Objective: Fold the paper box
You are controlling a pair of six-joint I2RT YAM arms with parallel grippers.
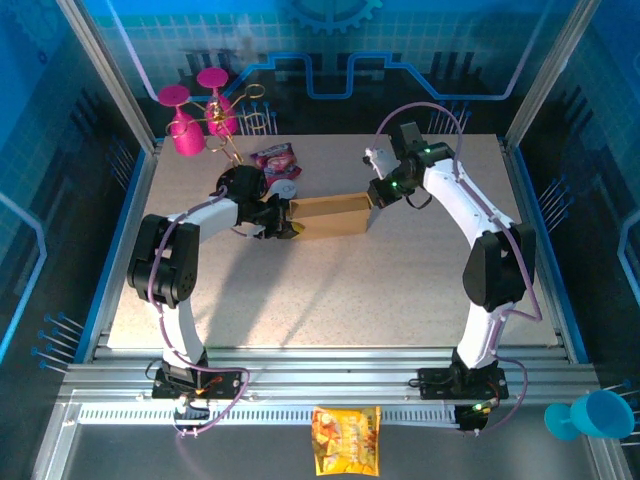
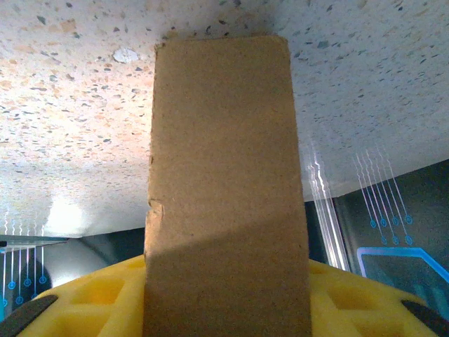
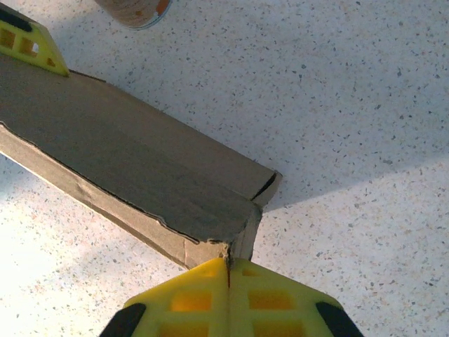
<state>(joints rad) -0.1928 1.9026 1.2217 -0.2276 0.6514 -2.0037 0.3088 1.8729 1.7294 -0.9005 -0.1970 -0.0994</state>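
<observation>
The paper box (image 1: 330, 216) is lying left to right, the left claw (image 1: 287, 219) gripping one end. The right claw (image 1: 373, 198) is sitting closed.

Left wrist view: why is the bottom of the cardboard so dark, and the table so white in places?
Left wrist view: a shadow falls across the lower part of the paper box, and glare bleaches the table. Right wrist view: the table is washed out at lower left too.
</observation>
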